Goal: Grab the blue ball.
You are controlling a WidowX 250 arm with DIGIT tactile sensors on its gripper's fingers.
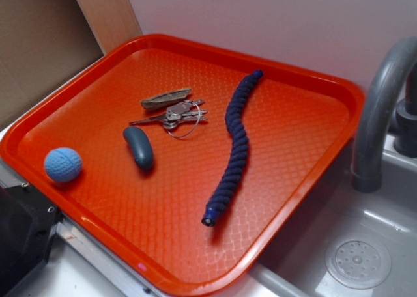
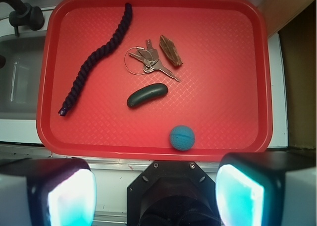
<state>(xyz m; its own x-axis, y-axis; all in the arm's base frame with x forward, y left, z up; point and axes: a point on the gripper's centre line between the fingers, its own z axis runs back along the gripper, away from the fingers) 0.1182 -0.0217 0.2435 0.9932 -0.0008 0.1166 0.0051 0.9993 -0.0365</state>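
Near the tray's front rim, your blue ball sits alone, clear of the dark pebble, keys and navy rope. Your hand hangs high above the tray edge, fingers spread wide apart and holding nothing. Nothing is done yet: you have the approach, descent and squeeze all left.

The gripper's fingers run off the wrist view's bottom edge (tips unseen). The faucet is cut at the exterior view's right edge.
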